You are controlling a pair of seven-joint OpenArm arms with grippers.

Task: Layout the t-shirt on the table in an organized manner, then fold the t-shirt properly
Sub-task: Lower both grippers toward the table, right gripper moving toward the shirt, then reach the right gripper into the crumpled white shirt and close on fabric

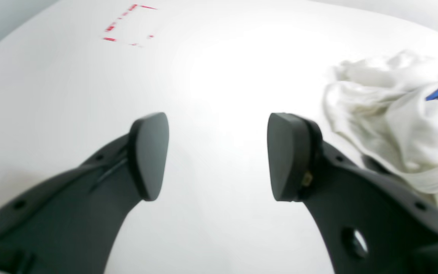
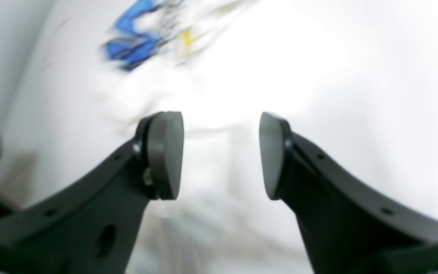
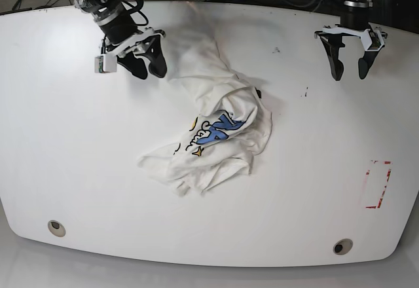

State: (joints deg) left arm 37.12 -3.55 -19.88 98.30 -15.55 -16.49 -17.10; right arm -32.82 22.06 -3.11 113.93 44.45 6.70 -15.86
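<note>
While the t-shirt (image 3: 213, 127) lies crumpled near the middle of the table (image 3: 78, 170), its long axis runs diagonally from the far side toward the near left. The left gripper (image 3: 349, 71) and right gripper (image 3: 149, 71) both gape empty.

Both grippers are built the same way: matte black curved fingers, each tipped with a flat, rounded dark-grey pad (image 1: 148, 156), and small screw holes plus one bigger round hole (image 1: 353, 242) can be seen along the arms of the left gripper (image 1: 218, 156). On the right gripper (image 2: 221, 155) a small brass-coloured fitting is tucked just behind one pad, and a silvery bolt head shows at the far left edge of that view. From the base view, a white bracket is seen across the top of each black finger pair, with a small white box (image 3: 105, 63) fixed on the right gripper's side and dark cables bundled above its wrist.
</note>
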